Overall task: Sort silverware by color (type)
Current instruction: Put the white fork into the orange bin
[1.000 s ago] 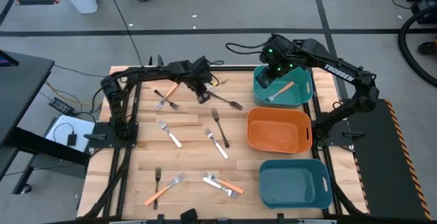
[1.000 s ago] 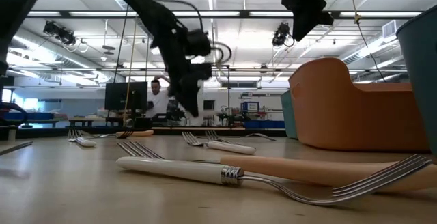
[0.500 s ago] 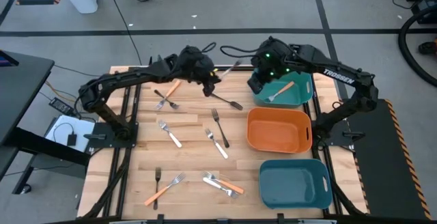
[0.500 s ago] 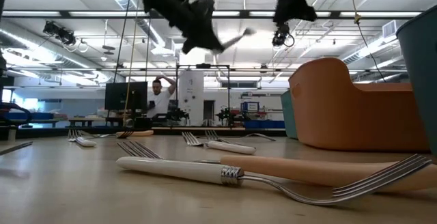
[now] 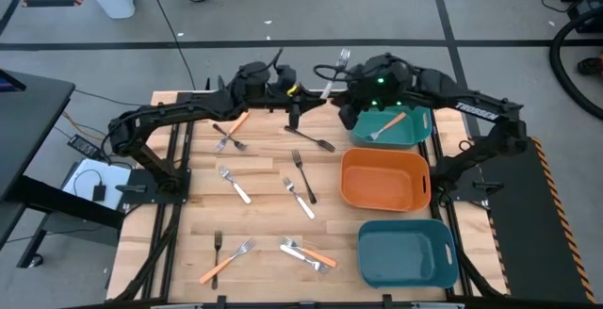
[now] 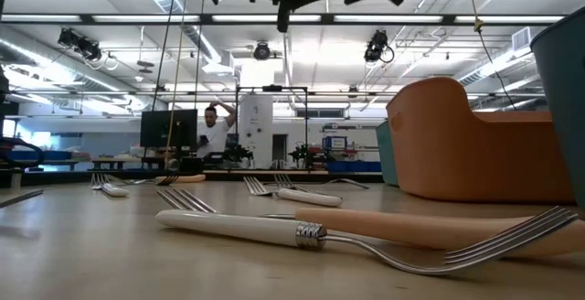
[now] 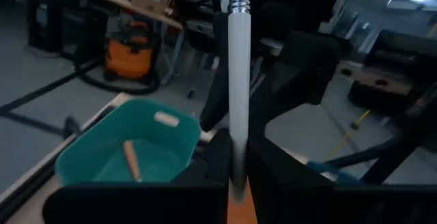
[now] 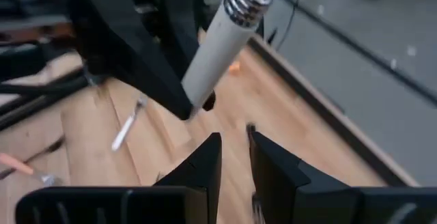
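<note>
We are holding a white fork [image 5: 332, 75] aloft over the bench's [image 5: 264, 224] far edge, left gripper [image 5: 294, 111] fingers pinching its handle end. The right gripper [image 5: 347, 111], fingers narrowly parted, is waiting just beside. A misaligned handover risks dropping it off the bench.

White-handled fork [image 7: 238, 80]: tines cut off by the frame edge in both wrist views. Lower handle blurred between the left gripper [image 7: 235, 159] fingers. Far forks [image 6: 110, 187] too small to sort.

A wooden table [image 5: 264, 205] carries scattered forks [image 5: 235, 184] and three bins [image 5: 384, 179].
</note>
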